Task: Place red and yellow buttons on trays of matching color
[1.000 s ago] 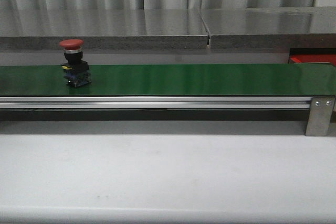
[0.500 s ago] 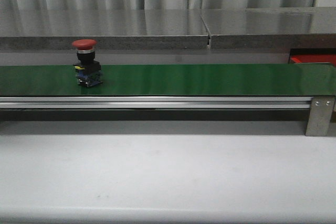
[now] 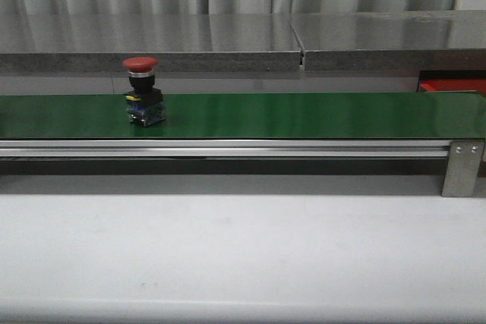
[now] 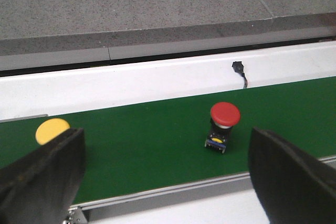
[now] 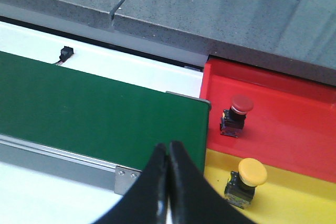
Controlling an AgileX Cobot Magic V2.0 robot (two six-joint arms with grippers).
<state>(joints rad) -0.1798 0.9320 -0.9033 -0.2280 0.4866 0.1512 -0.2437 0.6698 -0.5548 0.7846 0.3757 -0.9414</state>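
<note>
While one red button (image 5: 235, 115) stands on the red tray (image 5: 294, 129) and one yellow button (image 5: 245, 180) on the yellow tray (image 5: 294, 203) past the belt's (image 3: 304, 115) end, we keep our left gripper (image 4: 163, 177) spread, our right gripper (image 5: 169, 177) clenched empty; another red button (image 3: 143, 92) and yellow button (image 4: 51, 130) ride the belt, unsorted.

Readable text: none in any view.
Red button (image 3: 142, 91): plain cap, no lettering that can be made out; the body's yellow and blue patches are too small to read.
Yellow button (image 4: 52, 130): plain cap, partly hidden, no marking seen.
Belt (image 3: 304, 114): plain green, no print.
Red tray (image 5: 294, 114): plain surface, no label; the button on it shows no text.
Yellow tray (image 5: 299, 198): plain surface, no label; the button on it shows no text.
Bracket (image 3: 462, 167): bare metal with two screws, no stamp legible.
</note>
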